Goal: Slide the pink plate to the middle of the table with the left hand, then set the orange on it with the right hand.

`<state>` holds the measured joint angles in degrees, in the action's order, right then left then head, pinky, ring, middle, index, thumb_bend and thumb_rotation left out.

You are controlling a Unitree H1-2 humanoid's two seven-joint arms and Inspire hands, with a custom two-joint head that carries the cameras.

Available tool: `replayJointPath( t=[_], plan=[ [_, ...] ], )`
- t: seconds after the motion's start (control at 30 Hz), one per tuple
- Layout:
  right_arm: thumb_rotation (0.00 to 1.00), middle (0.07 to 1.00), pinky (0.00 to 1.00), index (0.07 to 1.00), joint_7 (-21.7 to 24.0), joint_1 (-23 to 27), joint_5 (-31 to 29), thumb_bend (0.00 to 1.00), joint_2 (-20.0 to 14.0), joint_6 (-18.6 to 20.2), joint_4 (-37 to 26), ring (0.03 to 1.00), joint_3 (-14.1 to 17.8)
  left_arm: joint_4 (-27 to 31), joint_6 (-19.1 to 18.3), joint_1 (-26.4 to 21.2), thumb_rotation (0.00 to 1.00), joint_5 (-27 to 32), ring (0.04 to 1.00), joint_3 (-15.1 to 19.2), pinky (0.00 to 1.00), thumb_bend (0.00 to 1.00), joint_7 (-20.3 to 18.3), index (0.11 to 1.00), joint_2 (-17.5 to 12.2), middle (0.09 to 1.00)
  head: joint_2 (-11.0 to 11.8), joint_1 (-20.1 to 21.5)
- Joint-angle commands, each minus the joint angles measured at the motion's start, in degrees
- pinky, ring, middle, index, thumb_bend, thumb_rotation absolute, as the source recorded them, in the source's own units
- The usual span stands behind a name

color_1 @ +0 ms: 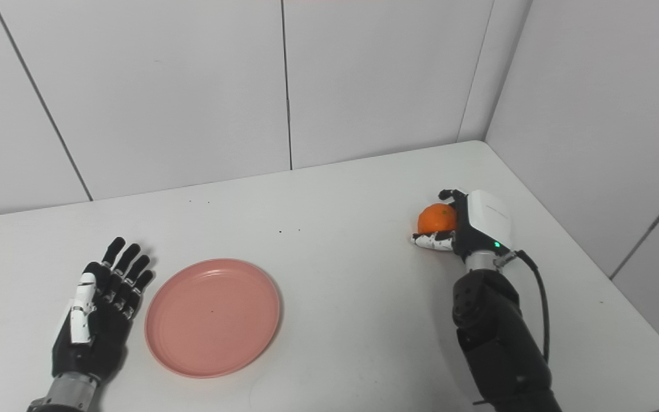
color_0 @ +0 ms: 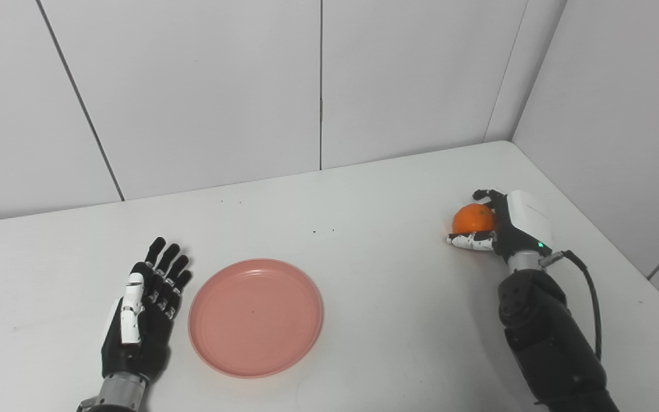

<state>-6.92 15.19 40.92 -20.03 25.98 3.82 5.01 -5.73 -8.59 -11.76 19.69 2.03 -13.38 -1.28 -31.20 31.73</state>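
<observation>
The pink plate (color_0: pixel 255 316) lies flat on the white table (color_0: pixel 364 240), left of the middle and near the front. My left hand (color_0: pixel 142 312) rests open just left of the plate, fingers straight and pointing away, a small gap from the rim. The orange (color_0: pixel 473 218) sits at the right side of the table. My right hand (color_0: pixel 504 226) is wrapped around it, thumb in front and fingers over the top and far side. The hand also shows in the right eye view (color_1: pixel 469 226), with the orange (color_1: pixel 436 218) in it.
Grey wall panels stand behind the table and along its right side, meeting at the back right corner (color_0: pixel 504 140). A black cable (color_0: pixel 590 292) loops off my right wrist. A few dark specks (color_0: pixel 322 231) dot the tabletop.
</observation>
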Motion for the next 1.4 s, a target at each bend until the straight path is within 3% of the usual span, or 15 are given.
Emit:
replayJointPath(
  t=[0.0, 0.07, 0.13, 0.33, 0.53, 0.8, 0.97, 1.13, 1.37],
  plan=[
    [0.11, 0.531, 0.34, 0.559, -0.57, 2.42, 0.28, 0.73, -1.9, 0.28, -1.33, 0.441, -0.17, -2.09, -3.76, 2.22, 1.0, -0.6, 0.963, 0.0, 0.98, 0.33, 1.06, 0.949, -0.5, 0.964, -0.03, -0.06],
    [0.13, 0.514, 0.32, 0.512, -0.27, 2.44, 0.35, 0.59, -2.03, 0.53, -1.61, 0.417, -0.31, -2.07, -3.66, 2.25, 1.0, -0.59, 0.961, 0.03, 0.98, 0.33, 1.07, 0.949, -0.48, 0.964, -0.03, -0.06],
    [0.13, 0.516, 0.33, 0.492, 0.17, 2.44, 0.58, 0.54, -2.07, 0.72, -1.99, 0.427, -0.29, -2.12, -3.52, 2.25, 1.0, -0.66, 0.959, 0.07, 0.98, 0.33, 1.15, 0.945, -0.45, 0.961, -0.03, -0.06],
    [0.14, 0.527, 0.36, 0.487, 1.72, 2.31, 1.11, 0.52, -1.34, 0.91, -4.04, 0.444, 1.12, -2.2, -3.59, 2.18, 1.0, -0.59, 0.958, 0.17, 0.98, 0.33, 1.26, 0.946, -0.32, 0.96, -0.33, -0.38],
    [0.14, 0.493, 0.31, 0.487, -0.11, 1.83, 1.5, 0.52, -1.29, 0.56, -6.79, 0.403, 1.32, -2.31, -2.95, 2.19, 1.0, -1.09, 0.955, -0.04, 0.97, 0.33, 1.2, 0.945, -0.4, 0.958, -0.41, -0.49],
    [0.14, 0.495, 0.32, 0.487, -0.97, 1.38, 1.4, 0.52, -0.94, -0.28, -13.26, 0.426, 0.96, -2.53, -2.82, 2.14, 1.0, -0.94, 0.958, -0.01, 0.97, 0.34, 1.0, 0.945, -0.48, 0.959, -0.27, -0.92],
    [0.14, 0.515, 0.36, 0.487, 1.12, 1.89, 3.32, 0.52, 0.88, 0.84, -18.81, 0.458, -0.25, -2.2, -2.89, 2.23, 1.0, -1.38, 0.955, -0.28, 0.97, 0.34, 1.28, 0.944, -0.39, 0.959, -0.62, -1.9],
    [0.14, 0.501, 0.33, 0.488, 3.52, 2.66, 6.15, 0.52, 3.06, 0.87, -22.99, 0.427, -2.62, -1.2, -2.87, 2.5, 1.0, -1.88, 0.939, -0.85, 0.95, 0.33, 1.93, 0.933, 0.4, 0.945, -1.47, -5.87],
    [0.14, 0.5, 0.32, 0.488, 6.52, 3.71, 8.13, 0.52, 5.7, -0.28, -27.58, 0.42, -8.09, 0.18, -2.32, 3.37, 1.0, -5.43, 0.93, -2.94, 0.93, 0.37, 3.65, 0.926, 1.56, 0.941, -2.21, -10.41]
  ],
)
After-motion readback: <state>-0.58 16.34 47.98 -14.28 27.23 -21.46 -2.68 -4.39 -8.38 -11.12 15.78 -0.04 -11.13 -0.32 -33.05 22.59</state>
